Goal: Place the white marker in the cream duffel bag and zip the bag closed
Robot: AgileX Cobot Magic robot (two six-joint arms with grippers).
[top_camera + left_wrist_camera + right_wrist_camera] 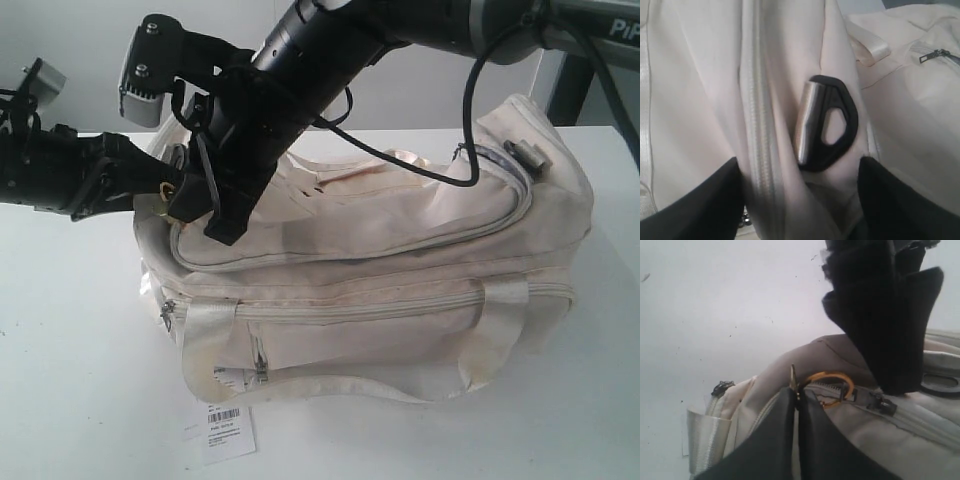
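Soft cream duffel bag (400, 260) with glossy webbing handles (505, 295) lies on a white desk (80, 380), paper barcode tag (228, 430) in front. The right arm (300, 60) crosses and hides the bag's left end, its end effector (796, 392) clamped on a thin metal zipper pull (792, 374). The left end effector (799, 170) straddles bunched fabric; grip unclear.

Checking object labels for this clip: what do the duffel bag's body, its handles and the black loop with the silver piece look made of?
Cream duffel bag body: soft woven fabric, matte; it sags and creases. Handles: glossy webbing, satin sheen. Black loop: probably moulded plastic, smooth; its silver sleeve looks like brushed metal, though blurred.
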